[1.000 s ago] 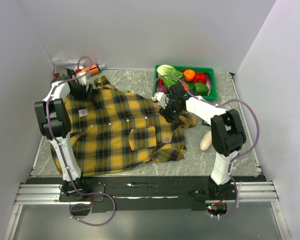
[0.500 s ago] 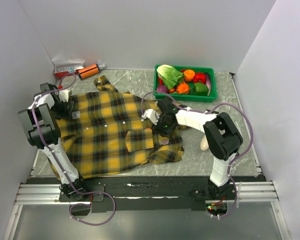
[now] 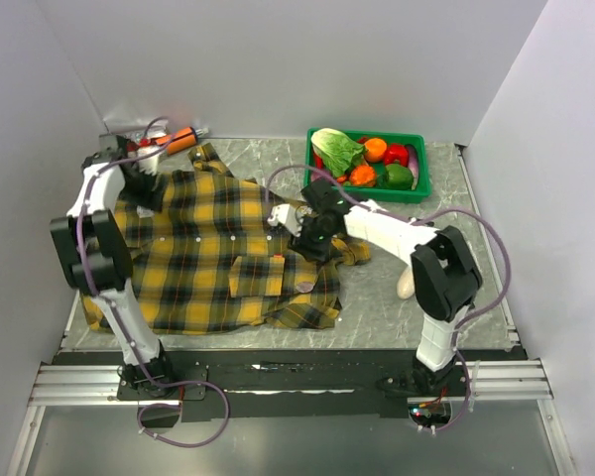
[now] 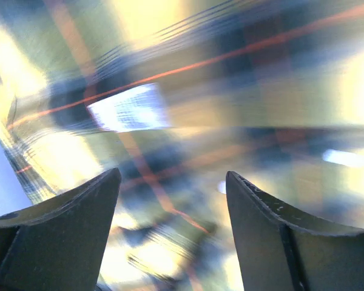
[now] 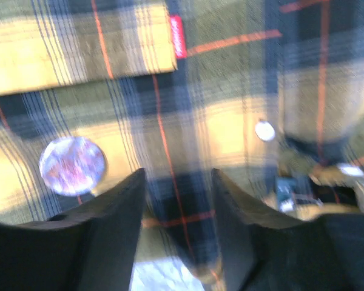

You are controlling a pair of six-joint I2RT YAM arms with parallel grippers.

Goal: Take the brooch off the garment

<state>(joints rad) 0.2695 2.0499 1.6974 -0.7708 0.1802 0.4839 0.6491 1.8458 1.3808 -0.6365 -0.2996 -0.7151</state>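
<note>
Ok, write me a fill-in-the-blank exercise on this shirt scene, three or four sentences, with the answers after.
1. The garment is plaid in black and ___.
2. The vegetables lie in a ___ bin.
3. In the right wrist picture, the brooch shows to the ___ of the right end effector.
4. The small sewn-on tag is ___.
Missing words: yellow; green; left; red.

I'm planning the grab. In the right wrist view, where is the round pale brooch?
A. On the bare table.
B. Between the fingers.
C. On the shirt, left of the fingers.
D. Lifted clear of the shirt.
C: the brooch sits on the shirt, left of the right gripper, with only plaid cloth between its fingers.
</note>
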